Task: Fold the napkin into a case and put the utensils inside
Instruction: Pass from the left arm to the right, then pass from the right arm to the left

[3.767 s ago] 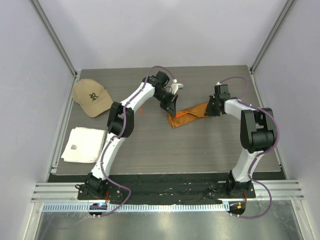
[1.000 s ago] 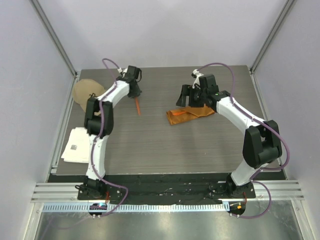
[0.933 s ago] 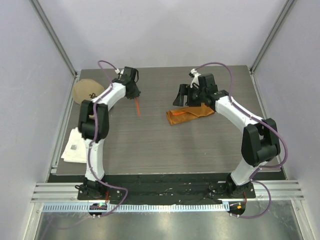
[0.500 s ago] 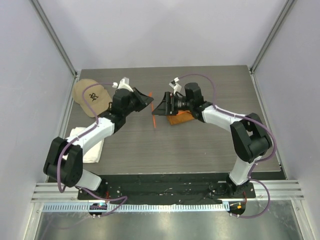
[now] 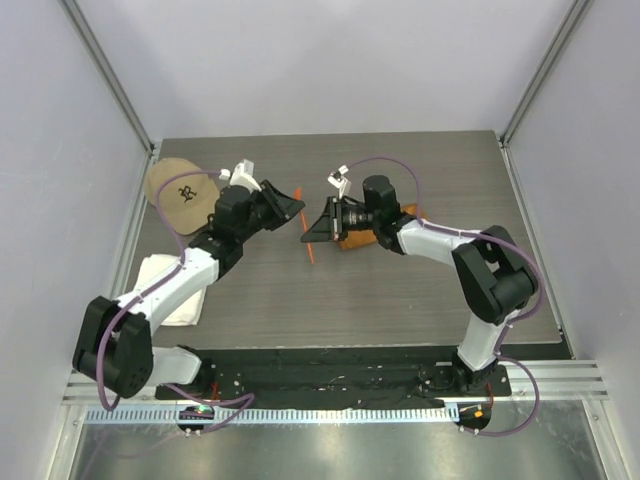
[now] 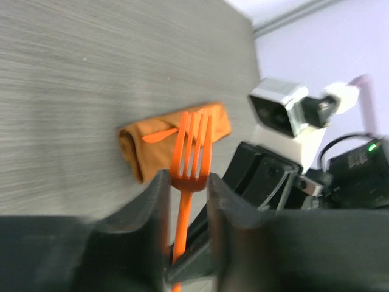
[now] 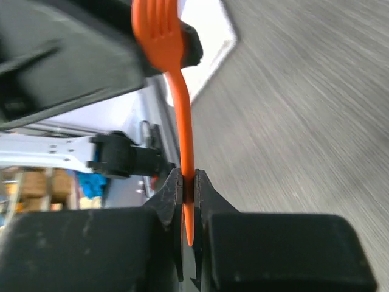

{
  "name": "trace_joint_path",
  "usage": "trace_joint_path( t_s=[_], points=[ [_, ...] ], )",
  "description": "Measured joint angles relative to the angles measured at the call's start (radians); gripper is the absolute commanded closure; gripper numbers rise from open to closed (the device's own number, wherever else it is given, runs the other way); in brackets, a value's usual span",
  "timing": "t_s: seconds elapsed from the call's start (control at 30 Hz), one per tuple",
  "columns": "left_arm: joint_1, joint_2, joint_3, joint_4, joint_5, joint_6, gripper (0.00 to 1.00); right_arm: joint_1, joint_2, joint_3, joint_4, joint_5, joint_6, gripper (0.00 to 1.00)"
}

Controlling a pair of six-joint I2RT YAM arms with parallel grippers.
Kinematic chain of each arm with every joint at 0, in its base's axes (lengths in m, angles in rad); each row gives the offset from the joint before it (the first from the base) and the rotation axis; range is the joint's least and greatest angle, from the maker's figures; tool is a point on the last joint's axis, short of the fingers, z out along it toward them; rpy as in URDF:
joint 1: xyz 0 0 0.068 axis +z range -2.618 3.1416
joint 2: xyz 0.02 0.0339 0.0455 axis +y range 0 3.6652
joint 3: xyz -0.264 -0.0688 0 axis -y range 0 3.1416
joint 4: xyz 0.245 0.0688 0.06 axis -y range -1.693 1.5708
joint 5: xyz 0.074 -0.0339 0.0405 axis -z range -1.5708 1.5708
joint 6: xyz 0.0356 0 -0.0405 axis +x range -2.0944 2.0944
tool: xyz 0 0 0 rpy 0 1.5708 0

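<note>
One fork (image 7: 180, 109) between my two pincers.
My right pincer (image 7: 188, 182) clamps its handle; my left pincer (image 6: 185, 182) stands slightly parted around its neck. The case (image 6: 146, 152) lies just ahead of my left pincer.

**Hidden / cropped / blurred**

Fork (image 7: 184, 121): tines cropped by the top edge in the right wrist view, handle end sticking out past the right gripper (image 7: 188, 182) jaws. In the left wrist view the lower handle is partly lost behind the right gripper, and the left gripper's near body is pure blur.

Case (image 6: 146, 152): middle covered by the fork head, and in the top view mostly behind the right gripper.

Second utensil (image 6: 157, 135): only a tip pokes out, kind unclear.

Cap (image 5: 172, 190) right edge and towel (image 5: 155, 285) right part sit under the left arm.

Right wrist background is smeared, counter (image 7: 316, 91) grain streaked.
</note>
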Motion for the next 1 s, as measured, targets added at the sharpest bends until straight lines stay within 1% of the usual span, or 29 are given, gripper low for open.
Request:
trace_joint_path(
  t_s=[0.03, 0.1, 0.2, 0.27, 0.3, 0.33, 0.43, 0.53, 0.57, 0.63, 0.73, 0.8, 0.9, 1.0],
  points=[
    [0.004, -0.013, 0.013, -0.042, 0.010, 0.019, 0.44, 0.005, -0.021, 0.014, -0.079, 0.026, -0.069, 0.99],
    [0.025, -0.058, 0.054, -0.159, 0.040, 0.053, 0.32, 0.016, -0.063, 0.046, -0.235, 0.117, -0.183, 0.99],
    [0.057, -0.161, 0.096, -0.281, 0.078, 0.085, 0.24, 0.019, -0.131, 0.068, -0.452, 0.333, -0.368, 0.99],
    [0.083, -0.244, 0.117, -0.375, 0.089, 0.093, 0.26, 0.023, -0.180, 0.068, -0.596, 0.523, -0.507, 0.97],
    [0.102, -0.274, 0.135, -0.431, 0.093, 0.096, 0.27, 0.024, -0.190, 0.068, -0.625, 0.571, -0.541, 0.97],
    [0.121, -0.294, 0.161, -0.494, 0.103, 0.101, 0.28, 0.034, -0.209, 0.061, -0.655, 0.656, -0.598, 0.97],
    [0.180, -0.298, 0.233, -0.647, 0.161, 0.104, 0.30, 0.098, -0.294, -0.018, -0.680, 0.886, -0.760, 0.99],
    [0.216, -0.267, 0.254, -0.755, 0.270, 0.097, 0.30, 0.246, -0.452, -0.183, -0.640, 1.093, -0.968, 0.99],
    [0.216, -0.259, 0.253, -0.770, 0.290, 0.092, 0.30, 0.282, -0.483, -0.217, -0.629, 1.126, -1.011, 0.99],
    [0.215, -0.241, 0.228, -0.780, 0.376, 0.055, 0.27, 0.333, -0.531, -0.268, -0.609, 1.204, -1.102, 0.99],
    [0.211, -0.240, 0.173, -0.778, 0.465, 0.003, 0.26, 0.349, -0.556, -0.298, -0.580, 1.269, -1.243, 0.99],
    [0.200, -0.240, 0.147, -0.777, 0.497, -0.026, 0.24, 0.365, -0.575, -0.319, -0.566, 1.300, -1.336, 0.99],
    [0.160, -0.240, 0.120, -0.775, 0.509, -0.065, 0.22, 0.403, -0.592, -0.328, -0.566, 1.315, -1.433, 0.99],
    [0.092, -0.233, 0.103, -0.768, 0.499, -0.114, 0.22, 0.440, -0.604, -0.328, -0.564, 1.318, -1.508, 0.99]
  ],
)
